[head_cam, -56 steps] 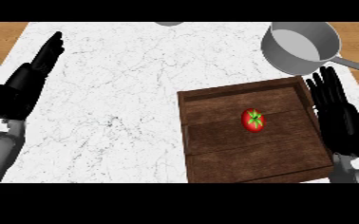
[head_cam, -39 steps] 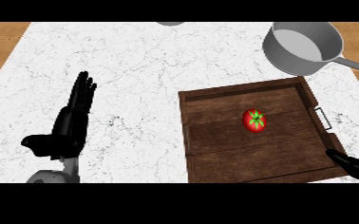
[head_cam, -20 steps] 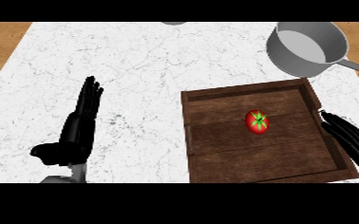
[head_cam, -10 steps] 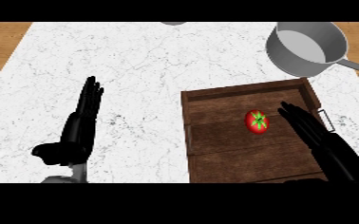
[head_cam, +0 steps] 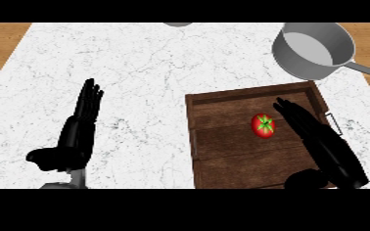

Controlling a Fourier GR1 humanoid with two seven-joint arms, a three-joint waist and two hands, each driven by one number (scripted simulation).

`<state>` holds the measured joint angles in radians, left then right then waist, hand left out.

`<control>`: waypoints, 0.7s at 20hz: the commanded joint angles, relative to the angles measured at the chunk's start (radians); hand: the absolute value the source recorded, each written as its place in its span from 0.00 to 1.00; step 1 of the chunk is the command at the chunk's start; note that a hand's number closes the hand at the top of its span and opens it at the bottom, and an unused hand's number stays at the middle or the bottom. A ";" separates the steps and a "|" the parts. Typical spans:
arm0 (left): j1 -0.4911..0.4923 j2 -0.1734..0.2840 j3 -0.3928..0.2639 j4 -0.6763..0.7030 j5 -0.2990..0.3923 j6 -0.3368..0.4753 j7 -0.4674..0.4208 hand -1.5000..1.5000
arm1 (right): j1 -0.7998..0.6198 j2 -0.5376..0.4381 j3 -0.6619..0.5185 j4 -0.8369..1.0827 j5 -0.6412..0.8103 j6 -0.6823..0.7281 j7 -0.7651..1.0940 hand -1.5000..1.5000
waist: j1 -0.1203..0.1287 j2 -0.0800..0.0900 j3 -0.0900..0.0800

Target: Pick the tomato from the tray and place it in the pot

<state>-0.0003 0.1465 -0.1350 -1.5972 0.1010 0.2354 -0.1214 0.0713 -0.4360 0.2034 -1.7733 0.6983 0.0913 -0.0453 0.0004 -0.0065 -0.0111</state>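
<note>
The tomato (head_cam: 264, 126) is lying on the boards of the wooden tray (head_cam: 217, 161), a little right of the tray's middle, its green stem star facing up and its red body looking slightly taller than wide from the head view. My right hand (head_cam: 321, 144) is hovering just to its right over the tray, the fingers (head_cam: 292, 113) stretched straight and close together, holding nothing, their tips reaching just past the tomato's far side. So the tomato is sitting immediately left of my fingers, beside them and apart from them as far as I can tell; the thumb is hidden low at the frame's edge. This is the nearer hand by a wide margin, and I am judging that the grasp turns on sliding leftward and curling round the fruit from its right flank.

The pot (head_cam: 315, 49) is standing on the desk (head_cam: 145, 63) beyond the tray's far right corner, its mouth open, its handle running off to the right. It is lying ahead of my right hand, so the carry should be a short forward lift.

My left hand (head_cam: 72, 137) is held edge-on above the white marble desk, well away to the left, fingers straight and pointing away from me, gripping nothing
</note>
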 commanded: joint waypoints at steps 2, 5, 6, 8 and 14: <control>0.017 -0.051 0.007 0.100 -0.013 -0.015 -0.123 0.50 | -0.007 0.039 -0.008 0.072 0.045 -0.014 -0.042 0.00 | -0.001 0.007 0.011; 0.042 -0.025 -0.027 -0.083 -0.027 0.003 0.061 0.50 | -0.076 0.073 -0.006 0.214 0.084 -0.049 -0.074 0.00 | 0.008 0.007 0.012; 0.007 0.004 0.034 -0.011 -0.005 -0.038 0.019 0.50 | -0.044 0.065 -0.021 0.136 0.074 -0.014 -0.046 0.00 | 0.001 0.007 0.011; -0.011 -0.001 0.022 -0.055 -0.022 -0.021 0.060 0.50 | -0.116 0.103 -0.020 0.206 0.088 -0.018 -0.036 0.00 | 0.004 0.007 0.011; -0.043 -0.040 0.018 0.028 -0.057 -0.007 0.017 0.50 | -0.095 0.147 0.005 0.216 0.130 -0.043 -0.066 0.00 | 0.000 0.007 0.011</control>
<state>-0.0046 0.1146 -0.1245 -1.5958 0.0667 0.2173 -0.1061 -0.0165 -0.3474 0.1773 -1.6197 0.7924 0.0935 -0.0948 -0.0012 -0.0095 -0.0169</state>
